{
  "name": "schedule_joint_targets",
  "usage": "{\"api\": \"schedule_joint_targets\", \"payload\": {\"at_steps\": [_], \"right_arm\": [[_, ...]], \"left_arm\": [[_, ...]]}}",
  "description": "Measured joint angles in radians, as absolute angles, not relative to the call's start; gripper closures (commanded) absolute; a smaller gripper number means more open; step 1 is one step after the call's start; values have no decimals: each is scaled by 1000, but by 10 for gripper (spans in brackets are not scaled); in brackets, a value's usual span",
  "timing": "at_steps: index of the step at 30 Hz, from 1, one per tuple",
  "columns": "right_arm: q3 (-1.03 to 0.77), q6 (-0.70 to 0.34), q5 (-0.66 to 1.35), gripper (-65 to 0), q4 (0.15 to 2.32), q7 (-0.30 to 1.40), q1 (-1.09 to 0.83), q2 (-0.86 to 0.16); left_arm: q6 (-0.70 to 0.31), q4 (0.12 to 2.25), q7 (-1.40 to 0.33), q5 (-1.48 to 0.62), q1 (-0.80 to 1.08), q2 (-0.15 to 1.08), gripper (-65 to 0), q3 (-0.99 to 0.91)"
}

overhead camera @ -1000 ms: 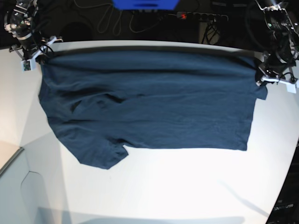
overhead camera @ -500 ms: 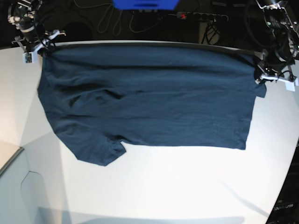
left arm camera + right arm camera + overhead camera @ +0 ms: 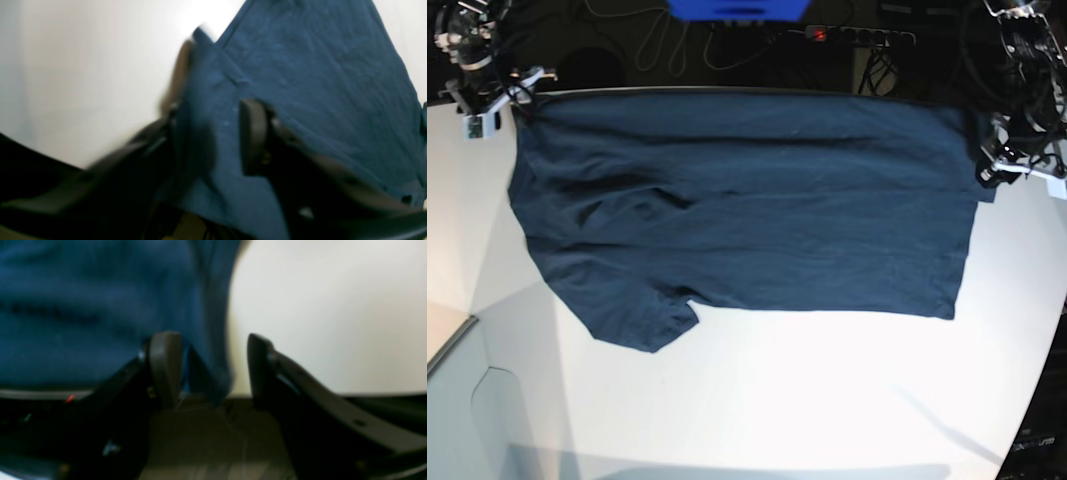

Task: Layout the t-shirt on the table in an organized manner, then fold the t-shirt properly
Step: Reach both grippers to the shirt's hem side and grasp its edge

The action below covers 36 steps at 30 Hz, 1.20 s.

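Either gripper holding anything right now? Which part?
Nothing clamped. Right gripper stands open beside the dark navy-blue cloth t-shirt's far corner. Left gripper is parted too, with the opposite far corner's fabric lying loose between its fingers.

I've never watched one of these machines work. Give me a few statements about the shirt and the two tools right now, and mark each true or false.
1. The t-shirt is spread out flat on the table. True.
2. The t-shirt is bright red. False: it is dark navy blue.
3. The right tool has its jaws apart, with the shirt's edge between them. True.
4. The t-shirt is already folded in half. False: it lies unfolded, one sleeve sticking out toward the camera.
5. The left tool is far away from the shirt. False: shirt cloth lies between its fingers.
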<state>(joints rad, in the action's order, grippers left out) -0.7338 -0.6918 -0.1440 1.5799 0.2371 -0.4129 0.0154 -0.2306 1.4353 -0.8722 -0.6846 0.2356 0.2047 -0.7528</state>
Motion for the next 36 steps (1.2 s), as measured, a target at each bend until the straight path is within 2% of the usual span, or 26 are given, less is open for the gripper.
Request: {"api": "schedule_joint_targets", "payload": {"at_steps": [7, 10, 14, 21, 26, 32, 36], "right_arm": [[-780, -691, -64, -348, 1678, 250, -368, 6], [-780, -692, -55, -349, 1659, 246, -265, -14], [-728, -695, -81, -366, 1533, 247, -104, -46], [-691, -694, -312, -384, 1215, 243, 167, -64], [-693, -693, -410, -384, 995, 239, 310, -112], [-690, -692, -425, -385, 733, 231, 414, -214], [-691, -692, -424, -385, 638, 185, 437, -232]], "left_arm": [[-231, 1546, -878, -686, 240, 200, -423, -756], [-232, 1547, -871, -673, 197, 200, -431, -758], [-235, 1526, -799, -675, 95, 200, -431, -754], [-223, 1273, -702, -658, -68, 205, -431, -752], [-221, 1119, -582, -473, -182, 212, -433, -726], [-229, 928, -435, -323, -269, 210, -433, -633], [-228, 791, -367, -240, -327, 217, -433, -627]]}}
